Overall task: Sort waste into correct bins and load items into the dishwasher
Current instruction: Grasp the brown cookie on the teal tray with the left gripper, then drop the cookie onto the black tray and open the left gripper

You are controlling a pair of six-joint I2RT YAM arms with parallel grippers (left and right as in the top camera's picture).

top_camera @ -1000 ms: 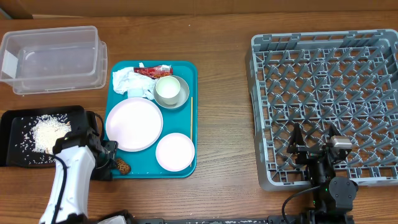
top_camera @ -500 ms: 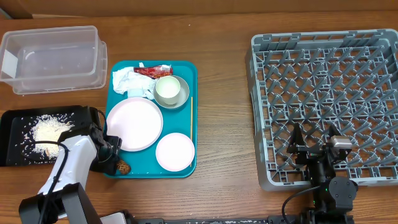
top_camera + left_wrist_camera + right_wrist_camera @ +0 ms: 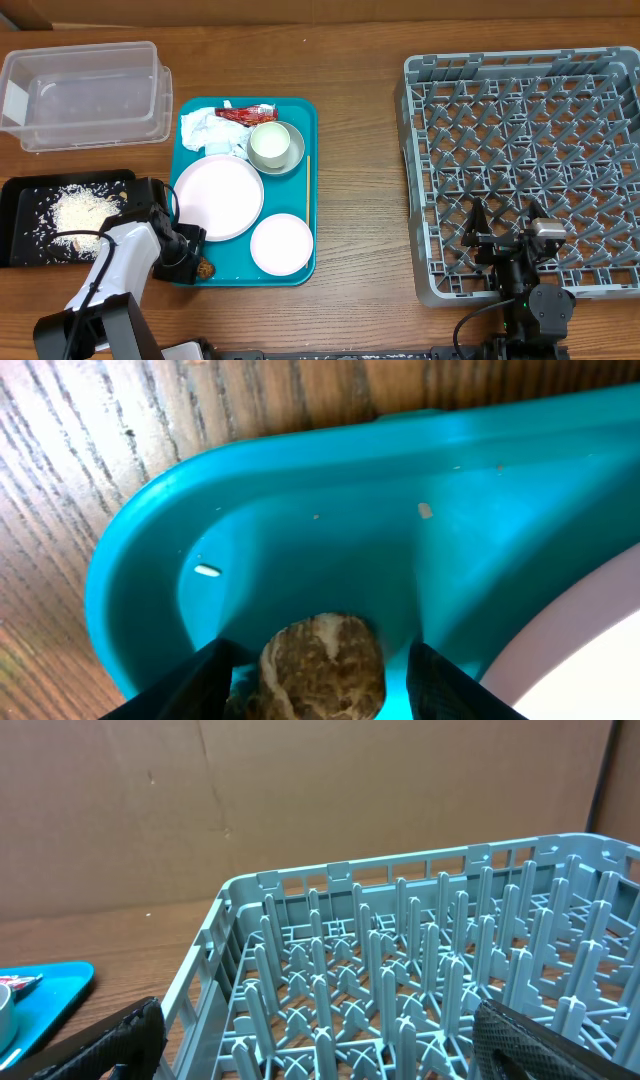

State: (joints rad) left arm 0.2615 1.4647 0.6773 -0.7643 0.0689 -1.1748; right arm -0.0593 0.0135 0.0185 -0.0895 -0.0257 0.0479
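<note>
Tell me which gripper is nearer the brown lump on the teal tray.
Left. The left gripper straddles the brown lump in the near-left corner of the teal tray; the right gripper sits far off over the front edge of the dish rack.

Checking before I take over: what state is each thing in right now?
Left claw: open, straddling the lump.
Lump: resting in a corner of the teal tray.
Right claw: open, empty.
Rack: empty.
Tub: looks empty.
Black tray: holds rice.
Bowl: upright.
Large plate: flat, bare.
Small plate: flat, bare.
Napkin: crumpled.
Wrapper: lying beside napkin.
Stick: lying flat.
</note>
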